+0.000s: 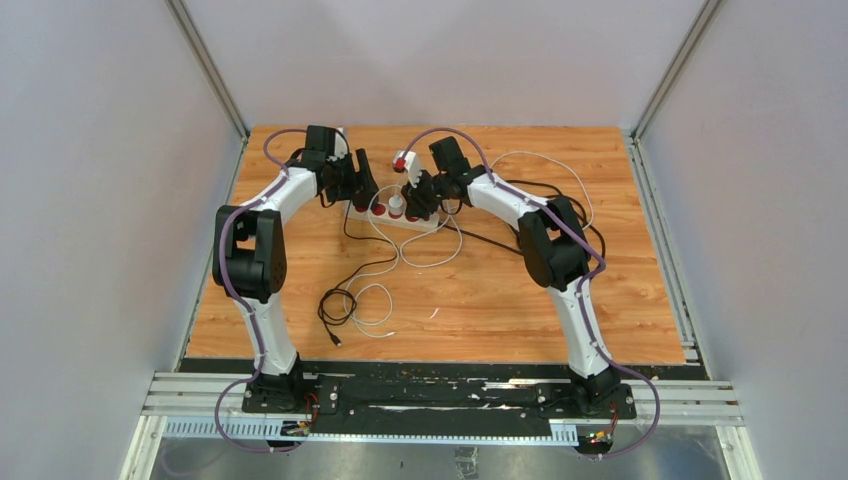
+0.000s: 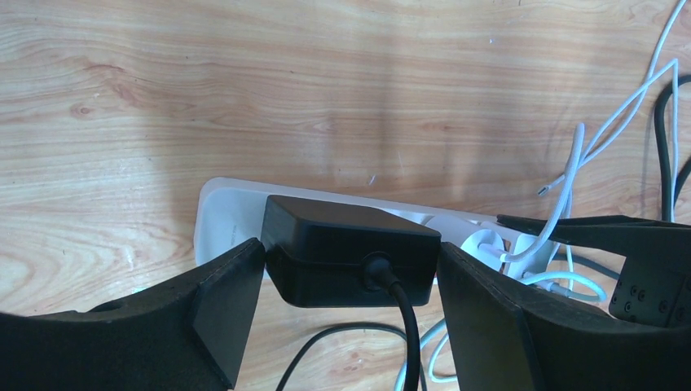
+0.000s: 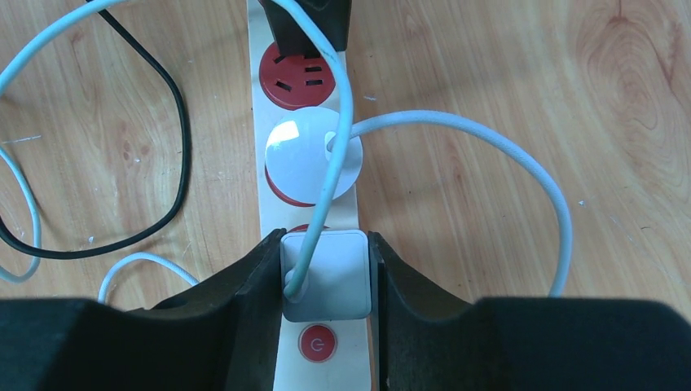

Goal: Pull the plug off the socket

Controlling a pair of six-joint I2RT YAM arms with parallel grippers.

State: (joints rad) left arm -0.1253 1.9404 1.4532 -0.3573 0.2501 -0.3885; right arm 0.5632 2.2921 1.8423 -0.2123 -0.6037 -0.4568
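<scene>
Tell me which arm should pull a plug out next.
Right. The right gripper is shut on the white square plug in the socket, ready to pull. The left gripper only straddles the black adapter; whether it grips is unclear.

The power strip [image 2: 232,216] lies crosswise near the table's [image 1: 560,300] far edge, midway between its sides. On it, from the left end: an adapter block [image 2: 350,244] between the left tool's [image 2: 350,269] fingers, a free outlet [image 3: 297,77], a round plug [image 3: 301,159], then a square plug [image 3: 338,273] between the right tool's [image 3: 324,244] fingers. Loose cables [image 1: 350,300] lie before the strip.
</scene>
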